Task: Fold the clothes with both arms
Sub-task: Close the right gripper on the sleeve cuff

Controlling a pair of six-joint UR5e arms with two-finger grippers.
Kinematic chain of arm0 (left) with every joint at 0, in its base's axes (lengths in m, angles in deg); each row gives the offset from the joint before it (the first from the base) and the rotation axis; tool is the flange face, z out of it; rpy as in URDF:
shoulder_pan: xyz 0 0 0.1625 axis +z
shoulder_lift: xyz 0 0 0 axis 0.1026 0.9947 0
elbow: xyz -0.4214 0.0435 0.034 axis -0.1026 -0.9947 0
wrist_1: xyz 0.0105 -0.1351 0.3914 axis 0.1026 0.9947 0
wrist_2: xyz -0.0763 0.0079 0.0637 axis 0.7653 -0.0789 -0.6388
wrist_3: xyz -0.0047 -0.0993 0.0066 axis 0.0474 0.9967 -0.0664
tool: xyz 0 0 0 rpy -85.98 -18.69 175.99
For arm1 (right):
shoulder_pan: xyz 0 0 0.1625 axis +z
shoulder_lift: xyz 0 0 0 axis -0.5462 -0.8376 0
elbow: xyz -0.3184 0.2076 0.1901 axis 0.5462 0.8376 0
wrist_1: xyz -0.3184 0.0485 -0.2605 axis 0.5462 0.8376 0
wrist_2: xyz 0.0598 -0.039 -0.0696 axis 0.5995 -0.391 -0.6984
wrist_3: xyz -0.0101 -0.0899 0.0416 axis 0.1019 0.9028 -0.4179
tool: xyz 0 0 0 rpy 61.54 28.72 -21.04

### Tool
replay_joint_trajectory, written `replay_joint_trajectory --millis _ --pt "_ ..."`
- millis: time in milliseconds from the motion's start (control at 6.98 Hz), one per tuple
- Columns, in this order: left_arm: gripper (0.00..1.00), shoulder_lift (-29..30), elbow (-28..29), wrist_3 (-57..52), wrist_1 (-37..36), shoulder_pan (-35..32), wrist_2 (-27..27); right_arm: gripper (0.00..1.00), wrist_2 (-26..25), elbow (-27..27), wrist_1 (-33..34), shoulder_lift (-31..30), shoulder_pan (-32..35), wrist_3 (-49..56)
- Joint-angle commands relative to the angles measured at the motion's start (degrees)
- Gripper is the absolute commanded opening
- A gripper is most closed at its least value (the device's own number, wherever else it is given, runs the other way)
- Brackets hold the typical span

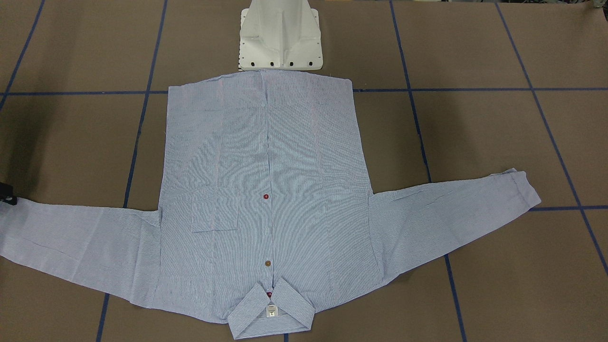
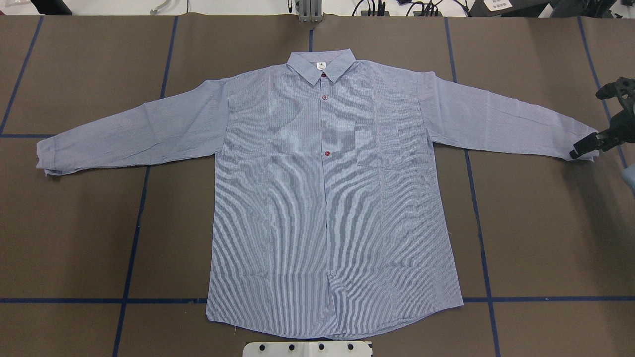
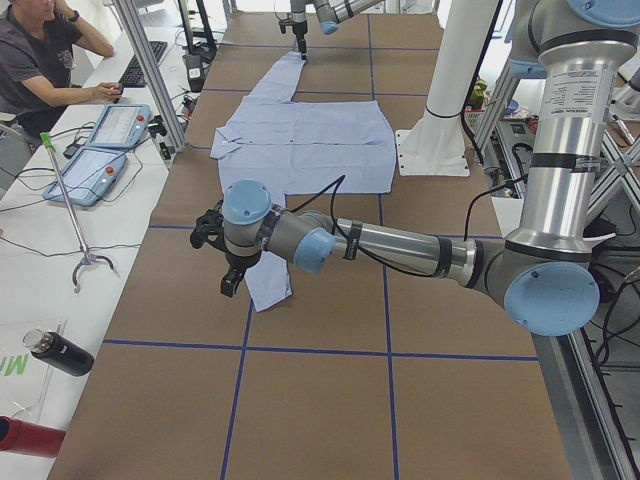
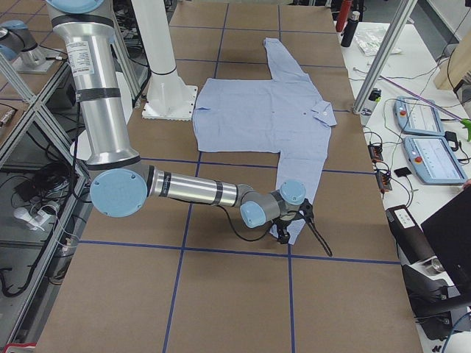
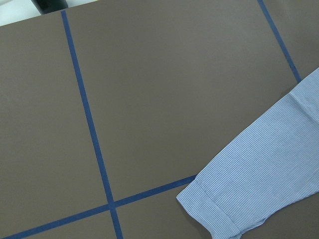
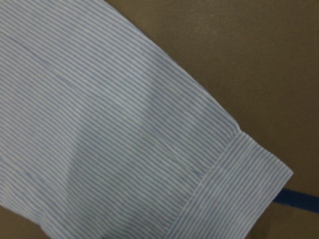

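Shirt (image 2: 327,198) laid flat, buttoned, at desk (image 2: 89,238) centre: hem at robot-side edge, sleeves (image 2: 496,116) spread toward both ends. No fold made yet; all folds pending. Thin, limp fine-striped weave, lightly creased. Right end effector (image 2: 585,148) set at right cuff (image 6: 239,184), left end effector (image 3: 232,272) near left cuff (image 5: 209,209); both are open.

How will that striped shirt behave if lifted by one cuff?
Probably floppy: the shirt lies thin and flat, softly creased, so it would drape. Likely light, being thin cloth. Pushed, its sleeve would probably bunch, not slide.
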Motion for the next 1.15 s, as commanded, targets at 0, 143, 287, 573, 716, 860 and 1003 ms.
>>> replay_joint_trajectory --millis 0,143,287,573,716,860,1003 --pt "1.00 0.0 -0.4 0.0 -0.1 0.0 0.1 0.83 0.0 0.3 0.0 0.0 0.1 0.0" --pt "1.00 0.1 -0.5 0.0 -0.1 0.0 0.1 0.51 0.1 0.3 0.0 0.2 0.1 -0.1" --pt "1.00 0.0 -0.4 0.0 -0.1 0.0 0.1 0.29 0.0 0.3 0.0 0.6 0.0 0.0" --pt "1.00 0.0 -0.3 0.1 -0.2 0.0 0.1 0.18 0.5 -0.3 0.1 1.6 0.1 -0.1" --pt "1.00 0.0 -0.2 0.1 -0.2 0.0 0.1 0.15 0.5 -0.4 0.2 2.4 0.5 -0.2" --pt "1.00 0.1 -0.3 0.1 -0.2 0.0 0.1 0.04 1.1 -0.6 0.3 3.1 1.7 -0.2" --pt "1.00 0.0 -0.3 0.1 -0.3 0.0 0.1 0.00 3.2 -0.7 1.0 3.5 3.5 -0.3"
